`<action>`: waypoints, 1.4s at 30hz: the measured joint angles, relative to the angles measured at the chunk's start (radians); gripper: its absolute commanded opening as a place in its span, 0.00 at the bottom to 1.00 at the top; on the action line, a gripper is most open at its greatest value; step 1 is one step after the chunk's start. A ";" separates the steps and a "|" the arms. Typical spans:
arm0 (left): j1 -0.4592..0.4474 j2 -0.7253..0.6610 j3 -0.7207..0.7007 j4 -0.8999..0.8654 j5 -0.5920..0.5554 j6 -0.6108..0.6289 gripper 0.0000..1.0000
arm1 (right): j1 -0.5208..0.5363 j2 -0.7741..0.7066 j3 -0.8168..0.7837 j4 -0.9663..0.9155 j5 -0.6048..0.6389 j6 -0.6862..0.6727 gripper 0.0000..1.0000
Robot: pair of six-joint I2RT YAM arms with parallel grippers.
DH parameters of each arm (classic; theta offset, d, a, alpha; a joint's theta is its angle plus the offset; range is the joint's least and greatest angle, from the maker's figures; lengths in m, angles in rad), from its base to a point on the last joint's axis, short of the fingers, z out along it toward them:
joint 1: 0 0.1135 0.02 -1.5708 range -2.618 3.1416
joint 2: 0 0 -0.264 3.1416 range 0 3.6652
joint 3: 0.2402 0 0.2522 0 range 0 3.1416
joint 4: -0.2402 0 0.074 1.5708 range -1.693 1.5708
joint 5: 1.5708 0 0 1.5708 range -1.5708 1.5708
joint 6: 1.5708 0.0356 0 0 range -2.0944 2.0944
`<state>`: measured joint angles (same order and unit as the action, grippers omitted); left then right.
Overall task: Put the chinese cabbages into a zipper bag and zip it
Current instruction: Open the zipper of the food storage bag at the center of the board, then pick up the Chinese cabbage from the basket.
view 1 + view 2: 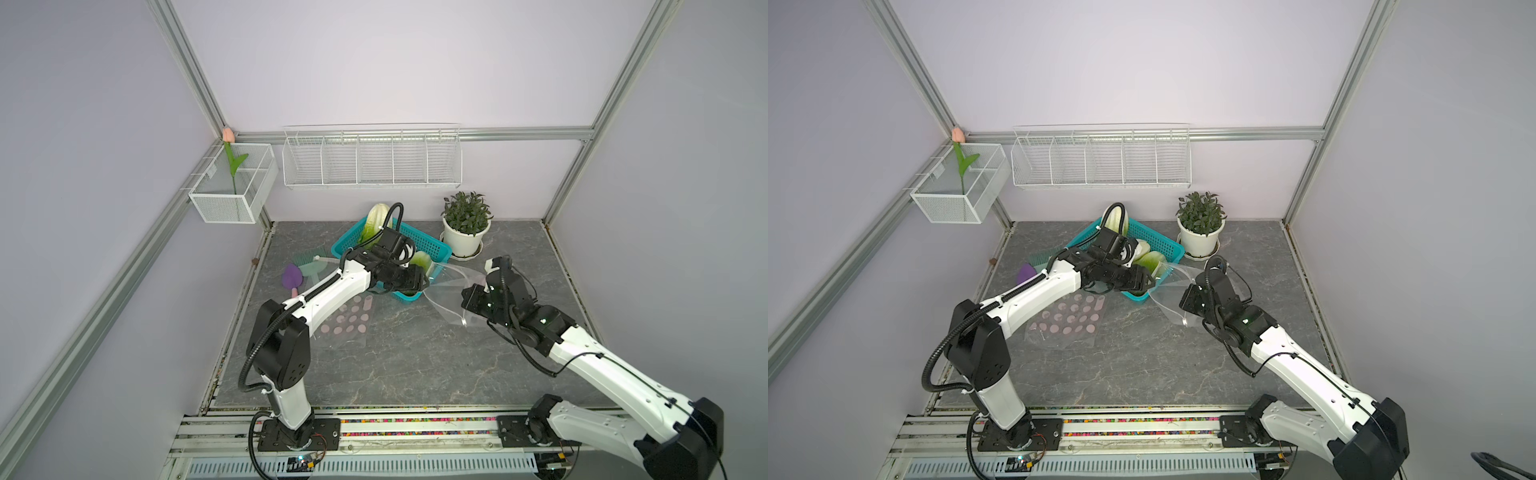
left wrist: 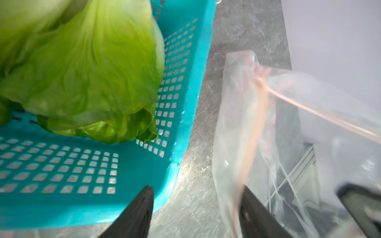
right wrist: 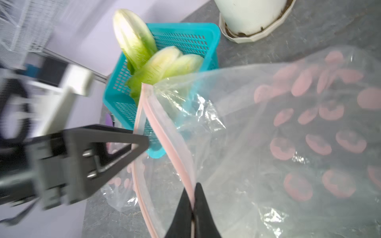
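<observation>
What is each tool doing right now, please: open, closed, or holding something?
Left tool: open, gripping nothing.
Right tool: closed on the bag at its zip edge.

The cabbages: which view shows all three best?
The right wrist view: all three cabbages show in the teal basket. Left wrist view: only leaves, close up. In both top views the left arm partly covers them.

The chinese cabbages lie in the basket, zipper bag beside it.
</observation>
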<state>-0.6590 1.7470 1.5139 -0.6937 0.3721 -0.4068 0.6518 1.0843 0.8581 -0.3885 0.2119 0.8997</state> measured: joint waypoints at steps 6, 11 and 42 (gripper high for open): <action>0.124 -0.106 0.003 -0.068 -0.060 0.092 0.86 | -0.004 0.030 -0.037 0.008 0.026 0.047 0.07; 0.115 -0.039 0.039 -0.078 -0.177 0.197 0.88 | -0.004 0.036 -0.037 0.035 0.034 0.055 0.07; 0.019 0.359 0.232 -0.008 -0.316 0.554 0.00 | -0.048 0.062 -0.075 0.091 0.031 0.043 0.07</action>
<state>-0.6399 2.1063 1.7458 -0.7013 0.0559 0.1467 0.6041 1.1461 0.7834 -0.2974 0.2424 0.9432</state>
